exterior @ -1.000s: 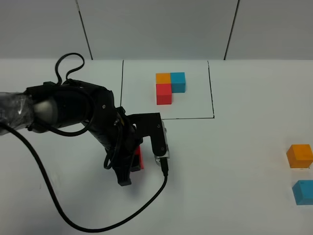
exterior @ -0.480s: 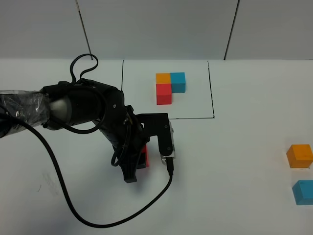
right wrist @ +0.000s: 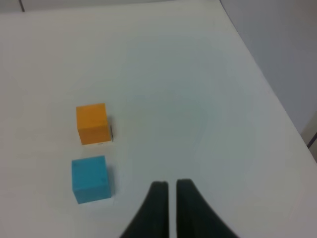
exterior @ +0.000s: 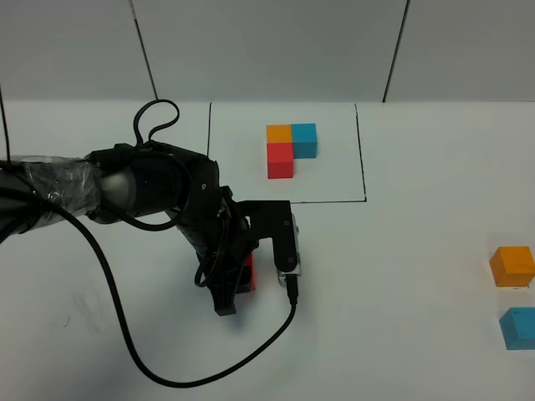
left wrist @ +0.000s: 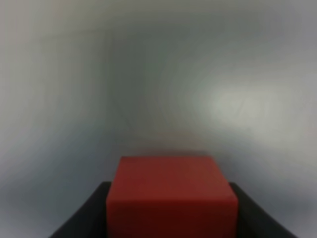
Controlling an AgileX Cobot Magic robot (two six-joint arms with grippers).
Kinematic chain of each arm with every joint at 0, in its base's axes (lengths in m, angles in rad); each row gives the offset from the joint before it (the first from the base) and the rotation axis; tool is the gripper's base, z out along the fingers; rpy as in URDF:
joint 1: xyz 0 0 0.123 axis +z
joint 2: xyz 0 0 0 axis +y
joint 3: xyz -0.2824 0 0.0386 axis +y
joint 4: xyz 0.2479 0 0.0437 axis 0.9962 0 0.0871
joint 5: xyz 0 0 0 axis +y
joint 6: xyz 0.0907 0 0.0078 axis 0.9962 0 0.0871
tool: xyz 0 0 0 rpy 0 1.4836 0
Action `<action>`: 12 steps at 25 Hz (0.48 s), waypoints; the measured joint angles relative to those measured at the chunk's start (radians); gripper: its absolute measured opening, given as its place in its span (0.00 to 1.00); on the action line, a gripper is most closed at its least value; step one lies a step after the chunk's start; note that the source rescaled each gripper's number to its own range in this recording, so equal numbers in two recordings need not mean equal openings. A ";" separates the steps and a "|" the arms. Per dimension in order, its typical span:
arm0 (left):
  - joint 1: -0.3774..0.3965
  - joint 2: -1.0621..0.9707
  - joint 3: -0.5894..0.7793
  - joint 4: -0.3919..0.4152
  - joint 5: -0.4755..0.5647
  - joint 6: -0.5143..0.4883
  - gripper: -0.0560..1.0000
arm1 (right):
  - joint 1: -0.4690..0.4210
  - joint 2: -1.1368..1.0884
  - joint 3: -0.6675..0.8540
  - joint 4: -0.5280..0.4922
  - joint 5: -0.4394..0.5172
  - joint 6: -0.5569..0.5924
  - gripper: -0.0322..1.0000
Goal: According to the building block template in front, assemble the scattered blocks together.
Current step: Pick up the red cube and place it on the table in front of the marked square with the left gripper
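The template (exterior: 290, 149) is an L of orange, blue and red cubes inside a thin black frame at the back centre. My left gripper (exterior: 242, 280) is shut on the loose red cube (exterior: 249, 273), in front of the frame's left part. In the left wrist view the red cube (left wrist: 170, 196) sits between the dark fingers. The loose orange cube (exterior: 512, 266) and blue cube (exterior: 518, 327) lie at the far right. The right wrist view shows the orange cube (right wrist: 92, 123) and the blue cube (right wrist: 90, 178), with my right gripper (right wrist: 170, 191) shut and empty beside them.
A black cable (exterior: 150, 368) loops from the left arm across the white table toward the front. The table's right edge (right wrist: 277, 106) runs well to the right of the right gripper. Grey wall panels (exterior: 267, 50) stand behind the table.
My left arm has moved to the right with the red cube in its gripper. The orange and blue cubes have not moved.
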 joint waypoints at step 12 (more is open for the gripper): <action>0.000 0.034 -0.016 -0.030 -0.013 0.003 0.54 | 0.000 0.000 0.000 0.000 0.000 0.000 0.04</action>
